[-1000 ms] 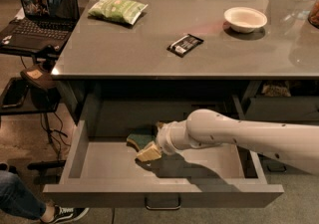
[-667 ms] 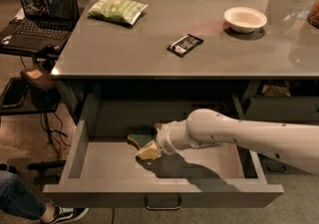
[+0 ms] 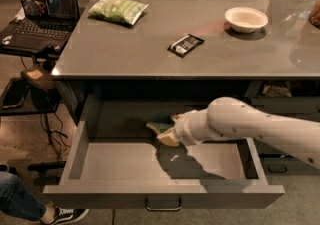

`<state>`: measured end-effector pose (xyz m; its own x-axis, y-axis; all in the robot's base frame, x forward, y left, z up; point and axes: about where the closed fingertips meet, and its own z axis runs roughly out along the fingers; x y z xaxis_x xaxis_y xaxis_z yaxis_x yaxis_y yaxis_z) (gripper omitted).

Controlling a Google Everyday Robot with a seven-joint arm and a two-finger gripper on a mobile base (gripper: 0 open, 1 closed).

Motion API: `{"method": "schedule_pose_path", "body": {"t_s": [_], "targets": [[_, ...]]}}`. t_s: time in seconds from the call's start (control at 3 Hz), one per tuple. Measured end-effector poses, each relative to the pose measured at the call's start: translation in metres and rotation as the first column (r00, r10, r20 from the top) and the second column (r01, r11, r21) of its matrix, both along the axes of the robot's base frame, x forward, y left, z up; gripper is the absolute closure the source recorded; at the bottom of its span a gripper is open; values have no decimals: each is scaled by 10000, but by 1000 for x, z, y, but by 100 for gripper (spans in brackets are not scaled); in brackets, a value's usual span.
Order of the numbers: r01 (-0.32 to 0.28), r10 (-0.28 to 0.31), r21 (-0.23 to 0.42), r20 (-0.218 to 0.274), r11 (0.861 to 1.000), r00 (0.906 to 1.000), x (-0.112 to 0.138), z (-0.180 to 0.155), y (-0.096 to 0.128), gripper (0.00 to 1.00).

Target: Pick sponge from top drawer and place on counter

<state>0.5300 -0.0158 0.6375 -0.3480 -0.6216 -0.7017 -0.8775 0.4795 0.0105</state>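
Observation:
The top drawer point(image 3: 150, 193) stands pulled open below the counter point(image 3: 150, 49), its bar handle point(image 3: 162, 204) at the front. My white arm reaches in from the right. My gripper point(image 3: 162, 131) is inside the drawer near its back middle, shut on the sponge point(image 3: 160, 119), whose dark green top and pale yellow edge show at the tip. The sponge hangs a little above the drawer floor, over a dark shadow. The arm hides the gripper's wrist and part of the sponge.
On the counter lie a light green snack bag point(image 3: 117, 9), a black packet point(image 3: 185, 45) and a white bowl point(image 3: 246, 19). A laptop point(image 3: 42, 9) sits on a side table at the left. A person's shoe point(image 3: 62, 214) is at the bottom left.
My gripper has moved up and to the right inside the drawer, and the sponge has gone with it, off the drawer floor.

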Motion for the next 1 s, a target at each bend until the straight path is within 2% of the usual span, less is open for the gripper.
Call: {"method": "schedule_pose_path", "body": {"t_s": [0.33,0.67,1.0], "targets": [[1516,-1425,-852,1037,9848,9843,16,68,-90,100],[2897,-2539,-1621,2098,9433,9442,26,140,-186,100],[3248,-2764,-1855,2453,9274,9292,28,163,-216,100]]}}
